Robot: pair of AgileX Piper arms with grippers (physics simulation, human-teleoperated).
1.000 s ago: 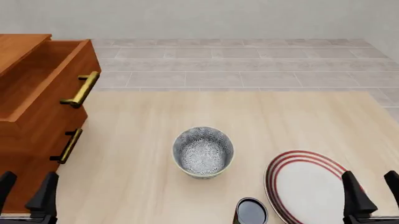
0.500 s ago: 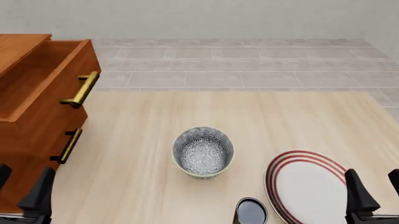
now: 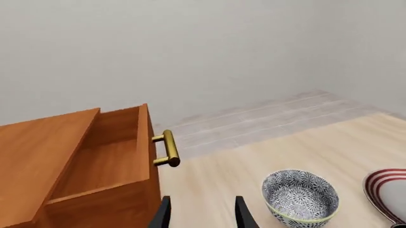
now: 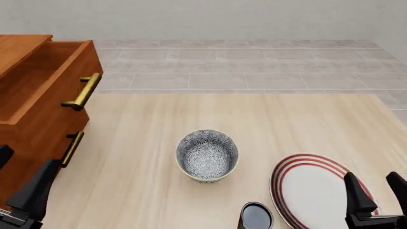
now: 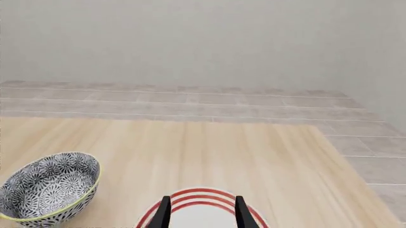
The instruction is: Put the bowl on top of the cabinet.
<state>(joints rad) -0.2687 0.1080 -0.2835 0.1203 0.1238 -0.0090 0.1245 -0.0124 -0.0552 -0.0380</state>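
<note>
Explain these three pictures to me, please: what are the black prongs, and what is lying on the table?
These are computer-simulated pictures of two robot arms at a table. One camera looks down from behind the arms; the other two ride on each arm's wrist. The black prongs are grippers: the left gripper and the right gripper, both open and holding nothing. On the table stand a patterned bowl, a red-ringed plate and a small dark can. At the left is a wooden cabinet with its top drawer pulled open.

Bowl (image 4: 207, 155): glazed ceramic, dense dark pattern. Cabinet (image 4: 35, 119): smooth reddish wood, shiny brass handles (image 4: 83, 91). Table (image 4: 254, 119): pale matt wood grain. Plate (image 4: 311, 188): smooth white.
</note>
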